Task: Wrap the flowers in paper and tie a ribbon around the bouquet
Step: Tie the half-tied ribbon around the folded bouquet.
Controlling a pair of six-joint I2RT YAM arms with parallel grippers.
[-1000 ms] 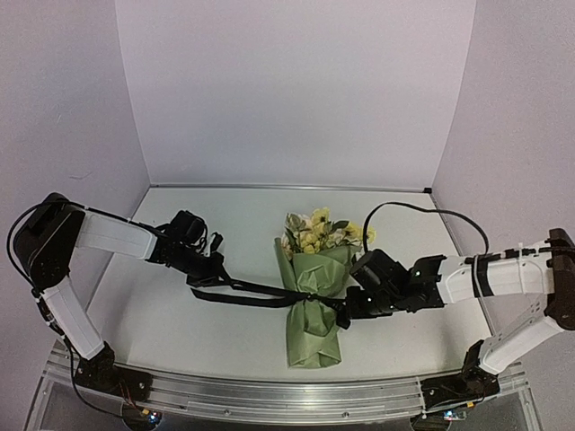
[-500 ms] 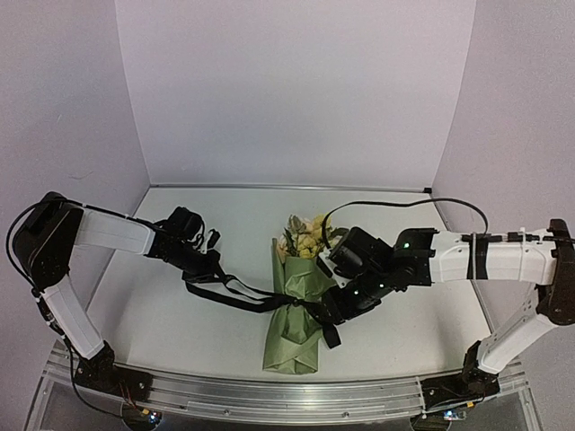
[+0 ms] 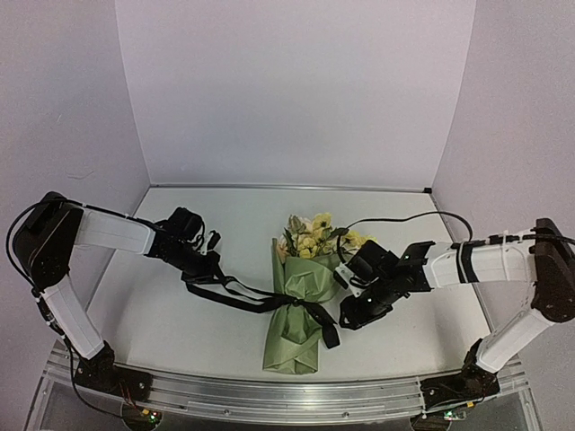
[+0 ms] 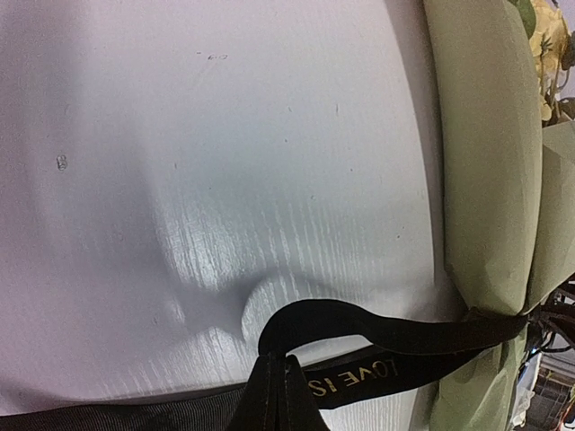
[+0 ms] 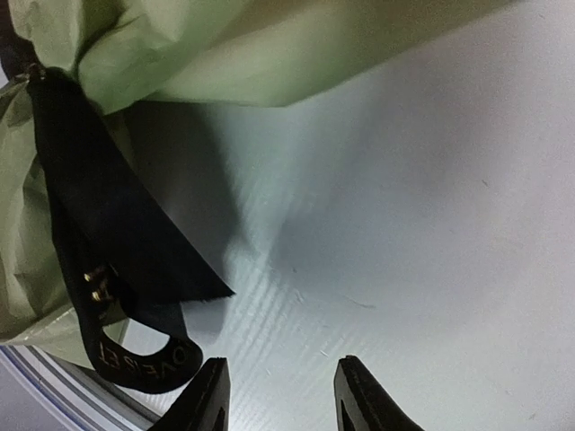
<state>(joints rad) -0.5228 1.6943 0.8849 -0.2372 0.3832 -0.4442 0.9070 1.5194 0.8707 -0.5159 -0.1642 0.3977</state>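
Note:
The bouquet (image 3: 301,287) lies mid-table, its flowers (image 3: 314,235) at the far end of the olive paper (image 3: 292,346) cone. A black ribbon (image 3: 238,294) is knotted round the cone's waist. One strand runs left to my left gripper (image 3: 199,269), which is shut on it. In the left wrist view the lettered ribbon (image 4: 386,328) stretches from the gripper (image 4: 274,404) to the paper (image 4: 485,162). The other ribbon tail (image 5: 117,242) lies loose beside the paper (image 5: 180,45). My right gripper (image 3: 349,316) (image 5: 280,368) hangs open and empty just right of that tail.
The white table (image 3: 180,341) is walled at the back and on both sides. An aluminium rail (image 3: 287,395) runs along its near edge. The right arm's black cable (image 3: 404,215) loops above the table to the right of the flowers.
My right gripper opened and let go of the ribbon's right end, swung over the bouquet, then drew back to the right. The bouquet shifted left and tilted. The left gripper kept its hold.

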